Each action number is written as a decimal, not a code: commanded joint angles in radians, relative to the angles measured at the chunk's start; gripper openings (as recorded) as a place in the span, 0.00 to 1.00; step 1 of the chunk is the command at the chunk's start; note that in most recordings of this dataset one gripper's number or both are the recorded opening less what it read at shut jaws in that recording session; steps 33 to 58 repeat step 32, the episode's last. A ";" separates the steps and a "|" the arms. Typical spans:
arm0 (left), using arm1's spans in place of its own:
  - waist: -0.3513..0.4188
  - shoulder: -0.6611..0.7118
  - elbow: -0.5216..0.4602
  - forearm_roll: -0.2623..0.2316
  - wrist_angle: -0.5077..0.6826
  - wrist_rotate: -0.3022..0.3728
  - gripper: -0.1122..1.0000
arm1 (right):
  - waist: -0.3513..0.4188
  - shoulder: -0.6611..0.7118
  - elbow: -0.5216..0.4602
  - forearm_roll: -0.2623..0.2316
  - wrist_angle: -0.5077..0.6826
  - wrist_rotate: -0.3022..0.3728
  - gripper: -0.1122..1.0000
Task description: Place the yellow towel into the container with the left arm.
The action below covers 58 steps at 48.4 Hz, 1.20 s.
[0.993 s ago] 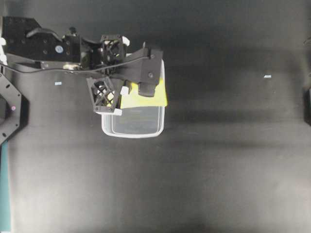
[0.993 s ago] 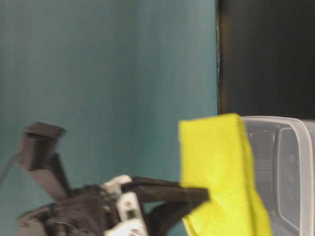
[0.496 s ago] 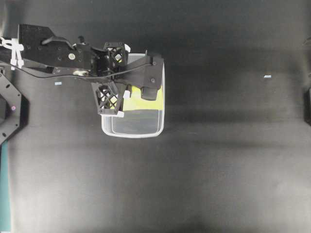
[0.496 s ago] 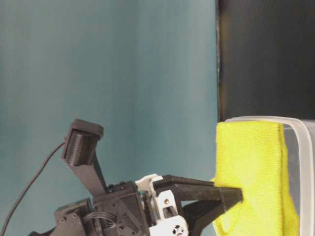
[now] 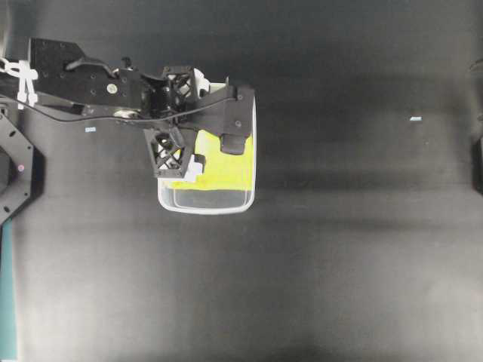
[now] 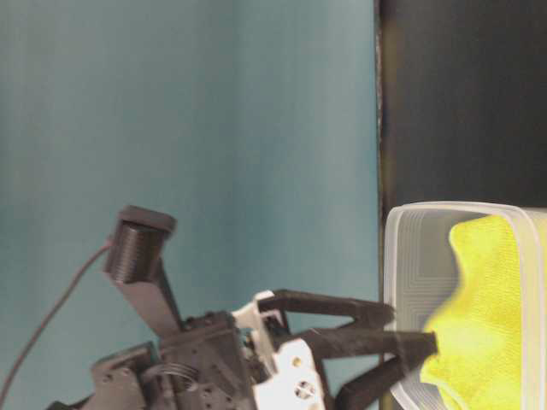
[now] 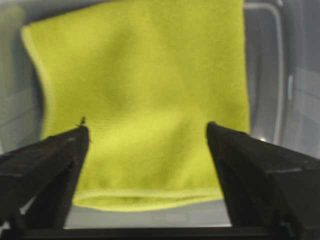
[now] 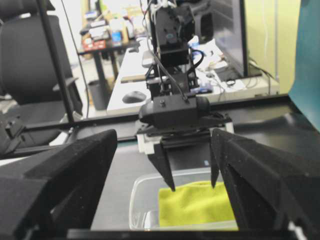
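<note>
The yellow towel (image 5: pixel 225 170) lies inside the clear container (image 5: pixel 204 209), against its far and right sides. It also shows in the left wrist view (image 7: pixel 145 95) and in the right wrist view (image 8: pixel 195 205). My left gripper (image 5: pixel 223 143) hangs just above the towel with its jaws open and nothing between them. It also shows in the left wrist view (image 7: pixel 146 127), the right wrist view (image 8: pixel 192 187) and the table-level view (image 6: pixel 410 329). My right gripper (image 8: pixel 164 145) is open and empty, far off, facing the container (image 8: pixel 142 192).
The container stands on a black table top (image 5: pixel 339 249). A teal wall (image 6: pixel 188 128) shows in the table-level view. Two small pale tape marks (image 5: pixel 415 118) lie on the table. The left arm's black body (image 5: pixel 83 79) stretches from the left edge.
The left gripper came down over the container with the towel hanging from it. Its jaws then opened, and the towel dropped and now lies loose in the container.
</note>
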 commanded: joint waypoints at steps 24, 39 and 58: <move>-0.014 -0.245 -0.017 0.003 -0.018 -0.003 0.87 | 0.002 0.006 0.000 0.003 0.000 0.002 0.77; -0.031 -0.245 -0.017 0.003 -0.018 -0.003 0.87 | 0.002 0.006 0.000 0.003 0.006 0.002 0.77; -0.031 -0.245 -0.017 0.003 -0.018 -0.003 0.87 | 0.002 0.006 0.000 0.003 0.006 0.002 0.77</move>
